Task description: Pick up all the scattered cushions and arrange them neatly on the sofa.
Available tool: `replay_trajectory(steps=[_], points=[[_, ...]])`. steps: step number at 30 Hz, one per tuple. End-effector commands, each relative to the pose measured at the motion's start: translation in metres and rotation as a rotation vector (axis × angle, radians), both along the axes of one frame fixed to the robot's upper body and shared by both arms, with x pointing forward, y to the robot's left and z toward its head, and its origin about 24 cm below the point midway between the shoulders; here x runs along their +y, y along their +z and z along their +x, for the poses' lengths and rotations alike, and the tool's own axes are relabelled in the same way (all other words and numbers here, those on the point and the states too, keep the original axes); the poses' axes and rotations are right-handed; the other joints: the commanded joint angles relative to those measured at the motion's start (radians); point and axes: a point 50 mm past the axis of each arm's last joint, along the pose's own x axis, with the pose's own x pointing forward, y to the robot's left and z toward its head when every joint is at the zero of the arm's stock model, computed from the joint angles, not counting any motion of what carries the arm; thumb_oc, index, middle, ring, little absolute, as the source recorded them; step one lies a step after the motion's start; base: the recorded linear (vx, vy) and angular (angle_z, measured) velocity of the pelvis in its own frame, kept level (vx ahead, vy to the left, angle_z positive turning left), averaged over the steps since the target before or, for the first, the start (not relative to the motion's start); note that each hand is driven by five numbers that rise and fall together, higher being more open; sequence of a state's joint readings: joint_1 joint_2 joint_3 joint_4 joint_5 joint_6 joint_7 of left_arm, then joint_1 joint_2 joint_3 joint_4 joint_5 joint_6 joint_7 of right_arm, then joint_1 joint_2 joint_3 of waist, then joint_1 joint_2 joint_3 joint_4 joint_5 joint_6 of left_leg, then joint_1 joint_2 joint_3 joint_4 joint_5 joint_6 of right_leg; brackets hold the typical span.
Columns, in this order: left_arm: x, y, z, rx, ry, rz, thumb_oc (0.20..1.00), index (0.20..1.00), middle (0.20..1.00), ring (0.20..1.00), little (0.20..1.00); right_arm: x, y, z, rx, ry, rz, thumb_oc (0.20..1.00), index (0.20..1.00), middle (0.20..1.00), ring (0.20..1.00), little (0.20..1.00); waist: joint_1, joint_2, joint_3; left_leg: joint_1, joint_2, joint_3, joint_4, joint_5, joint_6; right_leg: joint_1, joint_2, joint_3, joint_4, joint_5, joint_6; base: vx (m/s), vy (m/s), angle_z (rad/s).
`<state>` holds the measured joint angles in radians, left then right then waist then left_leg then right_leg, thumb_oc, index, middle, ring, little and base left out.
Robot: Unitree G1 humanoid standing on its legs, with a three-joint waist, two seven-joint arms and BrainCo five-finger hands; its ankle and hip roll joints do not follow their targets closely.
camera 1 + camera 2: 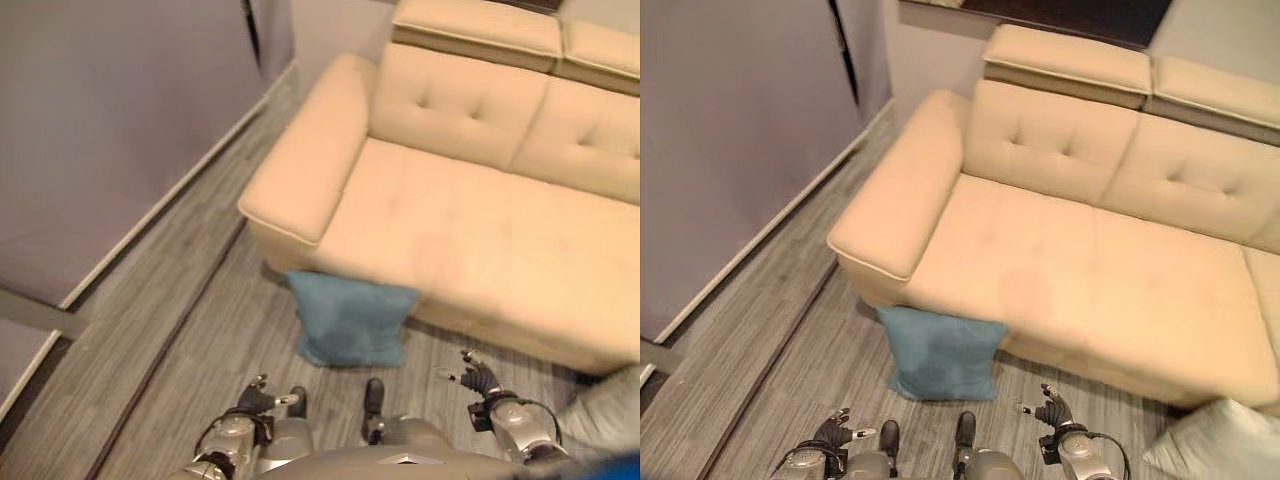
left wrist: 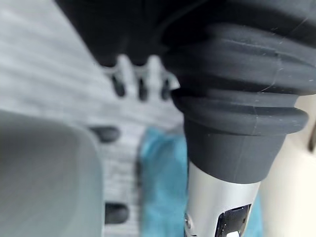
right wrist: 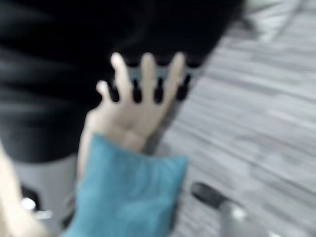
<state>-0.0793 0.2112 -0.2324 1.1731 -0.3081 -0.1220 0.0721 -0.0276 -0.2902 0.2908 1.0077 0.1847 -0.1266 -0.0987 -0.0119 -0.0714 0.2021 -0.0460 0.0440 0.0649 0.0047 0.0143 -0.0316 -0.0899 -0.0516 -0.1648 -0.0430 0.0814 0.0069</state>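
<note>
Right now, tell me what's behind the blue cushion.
The blue cushion stands on the floor, leaning against the sofa front below the seat edge. Whatever lies between the cushion and the sofa base is covered.

Left robot hand [image 1: 262,398] and right robot hand [image 1: 478,378] open, held low

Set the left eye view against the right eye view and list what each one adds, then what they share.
Left eye view: a wider stretch of wall and its baseboard at the left. Right eye view: a dark strip behind the headrests of the beige sofa, and more seat towards the right. Shared: that sofa, the blue cushion on the floor against the sofa's front below the armrest, what looks like a pale cushion at lower right, and the left hand and right hand, both open and empty.
</note>
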Motion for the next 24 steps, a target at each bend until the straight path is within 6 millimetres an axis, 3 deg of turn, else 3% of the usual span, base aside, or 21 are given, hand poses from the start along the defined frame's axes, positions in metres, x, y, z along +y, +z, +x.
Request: replay_trajectory(steps=[1,6,7,8,9,10,16,17,18,19,20,21,22,23,24], points=[[0.014,0.016,0.024,-0.136,0.039,0.022,1.0,1.0,1.0,1.0,1.0,0.007,0.021,0.039,-0.155,0.019,0.019,1.0,1.0,1.0,1.0,1.0,0.022,-0.02,0.032,-0.083,-0.019,0.008,0.123,-0.034,-0.01,0.059,-0.096,0.038,0.108,-0.104,0.129,-0.07,0.108,-0.45],[0.023,0.048,0.071,-0.341,0.091,0.048,1.0,1.0,1.0,1.0,1.0,0.004,0.038,0.067,-0.25,0.012,-0.034,1.0,1.0,1.0,1.0,1.0,0.027,-0.022,0.104,-0.178,-0.03,0.024,0.205,-0.062,-0.001,-0.052,-0.123,0.033,0.181,-0.095,0.129,-0.08,0.061,-0.05],[0.023,0.048,0.071,-0.341,0.091,0.048,1.0,1.0,1.0,1.0,1.0,0.004,0.038,0.067,-0.25,0.012,-0.034,1.0,1.0,1.0,1.0,1.0,0.027,-0.022,0.104,-0.178,-0.03,0.024,0.205,-0.062,-0.001,-0.052,-0.123,0.033,0.181,-0.095,0.129,-0.09,0.021,0.07],[0.021,0.063,0.089,-0.425,0.114,0.041,1.0,1.0,1.0,1.0,1.0,0.002,0.047,0.078,-0.298,-0.009,-0.05,1.0,1.0,1.0,1.0,1.0,0.024,-0.022,0.134,-0.218,-0.029,0.024,0.22,-0.06,0.002,-0.102,-0.127,0.032,0.198,-0.087,0.128,-0.06,0.012,0.07],[0.021,0.063,0.09,-0.425,0.114,0.041,1.0,1.0,1.0,1.0,1.0,0.002,0.047,0.079,-0.298,-0.009,-0.05,1.0,1.0,1.0,1.0,1.0,0.024,-0.022,0.132,-0.221,-0.029,0.024,0.221,-0.06,0.002,-0.105,-0.127,0.032,0.199,-0.087,0.128,-0.14,0.004,0.04],[0.019,0.079,0.11,-0.509,0.14,0.039,1.0,1.0,1.0,1.0,1.0,0.001,0.059,0.094,-0.357,-0.025,-0.07,1.0,1.0,1.0,1.0,1.0,0.019,-0.021,0.158,-0.27,-0.027,0.026,0.23,-0.051,0.002,-0.159,-0.13,0.032,0.213,-0.08,0.125,-0.13,-0.014,0.02],[0.008,0.134,0.168,-0.726,0.167,0.075,1.0,1.0,1.0,1.0,1.0,0.001,0.109,0.146,-0.569,-0.056,-0.149,1.0,1.0,1.0,1.0,1.0,0.008,-0.011,0.214,-0.478,-0.014,0.016,0.293,-0.027,-0.002,-0.374,-0.134,0.025,0.29,-0.08,0.116,-0.14,-0.031,0.03],[0.005,0.152,0.185,-0.776,0.171,0.093,1.0,1.0,1.0,1.0,1.0,0.002,0.13,0.164,-0.653,-0.074,-0.172,1.0,1.0,1.0,1.0,1.0,-0.001,-0.007,0.232,-0.556,-0.008,0.01,0.315,-0.019,-0.004,-0.451,-0.14,0.024,0.319,-0.081,0.115,-0.12,-0.03,0.02],[0.005,0.152,0.185,-0.776,0.171,0.093,1.0,1.0,1.0,1.0,1.0,0.002,0.13,0.164,-0.653,-0.074,-0.172,1.0,1.0,1.0,1.0,1.0,-0.001,-0.007,0.231,-0.558,-0.008,0.01,0.316,-0.019,-0.004,-0.453,-0.14,0.024,0.32,-0.082,0.115,-0.07,-0.031,0.04],[0.001,0.173,0.201,-0.841,0.177,0.102,1.0,1.0,1.0,1.0,1.0,-0.001,0.148,0.178,-0.707,-0.094,-0.201,1.0,1.0,1.0,1.0,1.0,-0.003,0.001,0.242,-0.62,-0.004,-0.004,0.347,-0.042,-0.013,-0.518,-0.143,0.029,0.364,-0.108,0.121,0.02,-0.009,0.06],[0.001,0.174,0.201,-0.842,0.177,0.102,1.0,1.0,1.0,1.0,1.0,-0.001,0.148,0.178,-0.708,-0.095,-0.201,1.0,1.0,1.0,1.0,1.0,-0.003,0.001,0.241,-0.624,-0.004,-0.004,0.35,-0.044,-0.013,-0.522,-0.143,0.029,0.366,-0.11,0.121,-0.01,-0.025,0.08],[-0.001,0.187,0.21,-0.886,0.19,0.1,1.0,1.0,1.0,1.0,1.0,-0.003,0.161,0.185,-0.754,-0.116,-0.22,1.0,1.0,1.0,1.0,1.0,-0.007,0.004,0.25,-0.664,-0.003,-0.006,0.363,-0.043,-0.013,-0.57,-0.147,0.032,0.394,-0.113,0.121,-0.07,-0.015,0.09],[-0.004,0.207,0.221,-0.944,0.196,0.082,1.0,1.0,1.0,1.0,1.0,-0.002,0.183,0.197,-0.836,-0.128,-0.234,1.0,1.0,1.0,1.0,1.0,-0.013,0.008,0.26,-0.735,-0.003,-0.013,0.388,-0.039,-0.013,-0.643,-0.149,0.039,0.424,-0.114,0.119,-0.07,-0.014,0.08],[-0.004,0.208,0.221,-0.945,0.196,0.081,1.0,1.0,1.0,1.0,1.0,-0.002,0.183,0.197,-0.837,-0.129,-0.234,1.0,1.0,1.0,1.0,1.0,-0.014,0.008,0.258,-0.739,-0.003,-0.013,0.39,-0.04,-0.013,-0.648,-0.149,0.039,0.427,-0.114,0.119,-0.06,0.004,0.07],[-0.006,0.221,0.228,-0.984,0.194,0.088,1.0,1.0,1.0,1.0,1.0,-0.006,0.193,0.202,-0.868,-0.148,-0.255,1.0,1.0,1.0,1.0,1.0,-0.016,0.01,0.264,-0.779,0.0,-0.015,0.408,-0.041,-0.013,-0.691,-0.154,0.041,0.45,-0.116,0.119,-0.03,0.01,0.04]])
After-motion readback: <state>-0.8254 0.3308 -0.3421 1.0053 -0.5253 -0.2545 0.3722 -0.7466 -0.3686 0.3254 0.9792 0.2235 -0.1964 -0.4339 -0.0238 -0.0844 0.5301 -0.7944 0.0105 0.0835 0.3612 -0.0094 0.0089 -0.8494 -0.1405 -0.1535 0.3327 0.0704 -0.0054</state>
